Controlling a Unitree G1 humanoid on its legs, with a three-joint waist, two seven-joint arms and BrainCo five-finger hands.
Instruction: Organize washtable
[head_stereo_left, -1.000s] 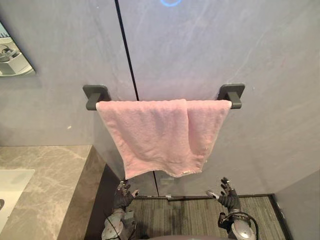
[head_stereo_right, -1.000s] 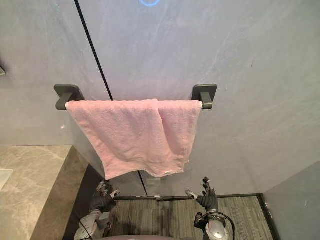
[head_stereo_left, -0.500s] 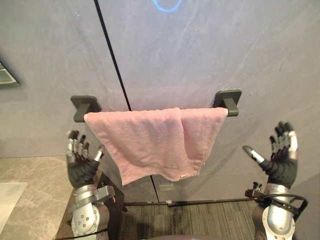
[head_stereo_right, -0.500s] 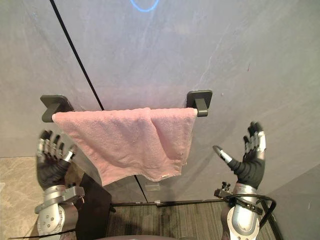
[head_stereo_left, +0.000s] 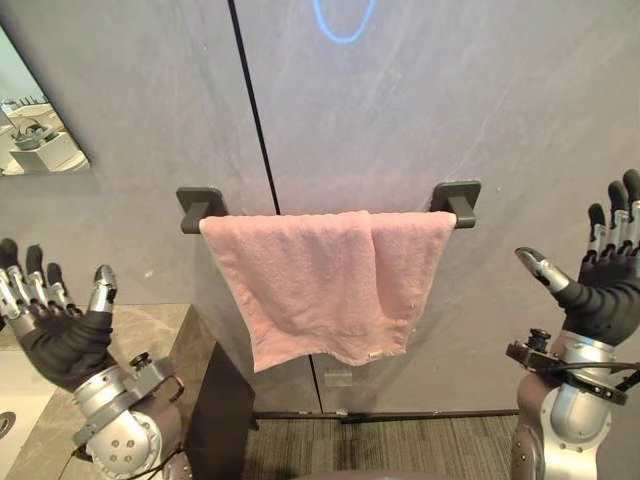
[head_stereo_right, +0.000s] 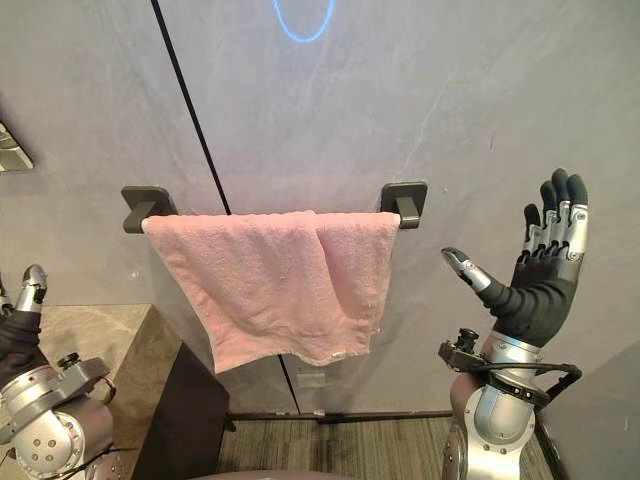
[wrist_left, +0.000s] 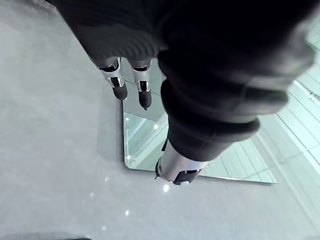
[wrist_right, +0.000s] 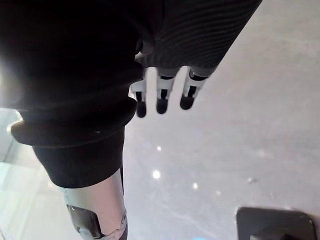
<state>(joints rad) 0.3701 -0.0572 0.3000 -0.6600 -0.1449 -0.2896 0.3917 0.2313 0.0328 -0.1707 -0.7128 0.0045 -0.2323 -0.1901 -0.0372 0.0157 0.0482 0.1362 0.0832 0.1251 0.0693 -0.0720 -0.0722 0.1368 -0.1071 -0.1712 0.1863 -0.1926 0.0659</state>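
Note:
A pink towel hangs folded over a dark wall rail whose right bracket sticks out from the grey wall. My left hand is raised at the lower left, palm toward the wall, fingers straight and empty, well left of the towel. Over on the right side my right hand is held up, fingers straight, thumb out, apart from the towel's right edge. In the wrist views both hands show straight fingers holding nothing.
A marble washtable counter runs along the lower left with a white basin edge. A mirror hangs on the wall at the left. Dark striped floor lies below the towel.
Both hands have risen and spread farther apart, the left moving out to the left and the right higher on the right. The camera has shifted; the towel hangs as before.

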